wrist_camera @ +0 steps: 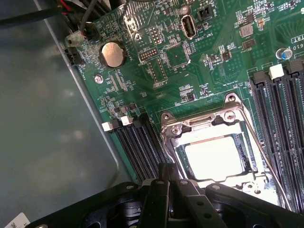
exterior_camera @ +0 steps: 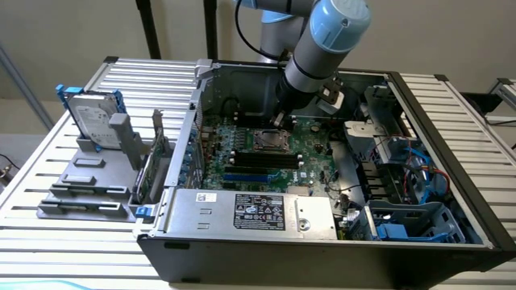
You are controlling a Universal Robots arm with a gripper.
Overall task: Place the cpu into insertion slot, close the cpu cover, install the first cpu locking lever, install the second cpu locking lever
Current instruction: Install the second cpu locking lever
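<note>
Hand poised over socket, fingertips seemingly together; cpu seated under cpu cover, lower edge hidden by hand.

Green board (silver cpu cover).

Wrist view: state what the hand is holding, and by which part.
Cannot be told. The hand hangs right by the cpu cover, closed over the cpu in its socket; no grip shows.
</note>
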